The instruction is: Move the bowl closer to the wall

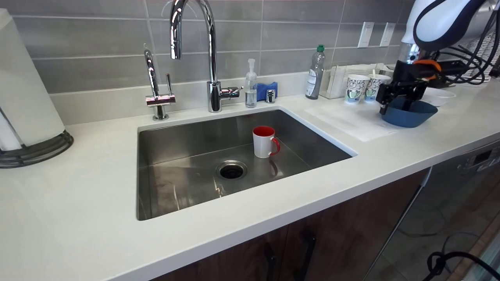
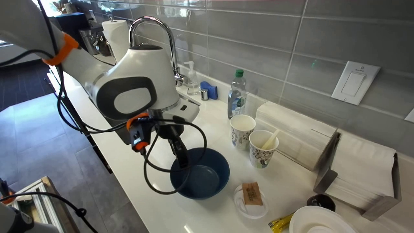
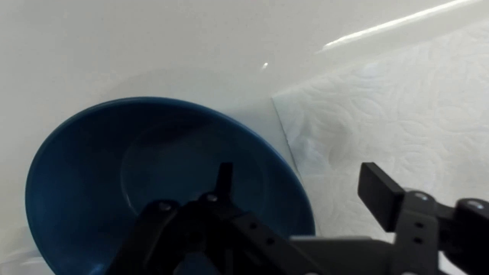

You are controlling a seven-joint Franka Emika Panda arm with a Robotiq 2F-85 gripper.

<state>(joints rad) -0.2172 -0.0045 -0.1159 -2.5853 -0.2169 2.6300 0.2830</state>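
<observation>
The blue bowl (image 1: 412,115) stands upright on the white counter at the right in an exterior view. It also shows in an exterior view (image 2: 207,178) and fills the left of the wrist view (image 3: 88,172). My gripper (image 1: 393,108) is open and astride the bowl's rim. In the wrist view the gripper (image 3: 296,183) has one finger over the bowl's inside and the other outside, over a paper sheet, with a gap between rim and fingers. In an exterior view the gripper (image 2: 182,158) is partly hidden. The grey tiled wall (image 1: 297,35) runs behind the counter, also here (image 2: 252,42).
A white paper sheet (image 1: 359,125) lies beside the bowl. Two paper cups (image 2: 242,131) (image 2: 262,152), a soap bottle (image 2: 237,97) and napkin holders (image 2: 359,174) stand between bowl and wall. A small white dish (image 2: 250,205) is near the bowl. The sink (image 1: 234,164) holds a red-and-white mug (image 1: 262,144).
</observation>
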